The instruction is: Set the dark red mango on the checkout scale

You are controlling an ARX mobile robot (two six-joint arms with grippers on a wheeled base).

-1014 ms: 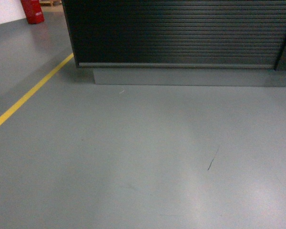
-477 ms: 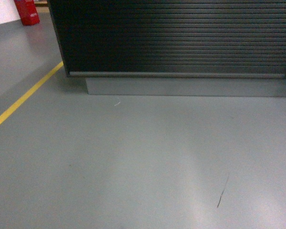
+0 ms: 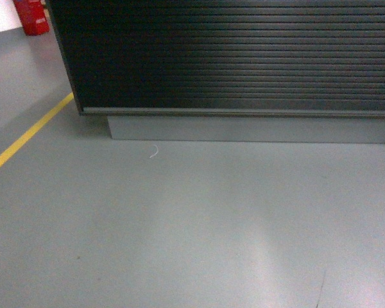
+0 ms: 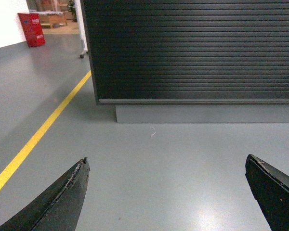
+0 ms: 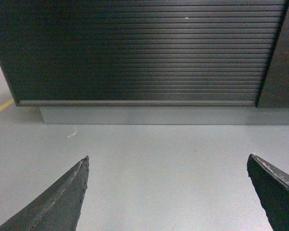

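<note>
Left gripper point(image 4: 166, 192): fingers spread wide apart, nothing between them; bare floor shows in the gap.
Right gripper point(image 5: 167, 192): likewise spread wide and empty.
Floor point(image 3: 199, 218): grey, glossy; a dark scuff mark point(image 3: 321, 295) has slid from mid-frame to the bottom edge of the head view over the last second.
White scrap point(image 3: 154, 152): small curl on the floor just in front of the counter base; it has moved lower in the head view.
Yellow line point(image 3: 25, 138): painted strip at left, now pushed toward the frame edge.
Checkout point(image 3: 231, 58): ribbed black front on a grey base; it fills more of the head view than a second ago.
Red object point(image 3: 31, 16): far left corner, well behind the counter.
Change: the base is rolling toward the counter and drifting rightward along it.
Dark red mango: not in view in any camera; neither gripper holds it.
Scale: not in view; the countertop lies above the frame.
Judgement: approach phase only; the mango has yet to be found and picked up.
</note>
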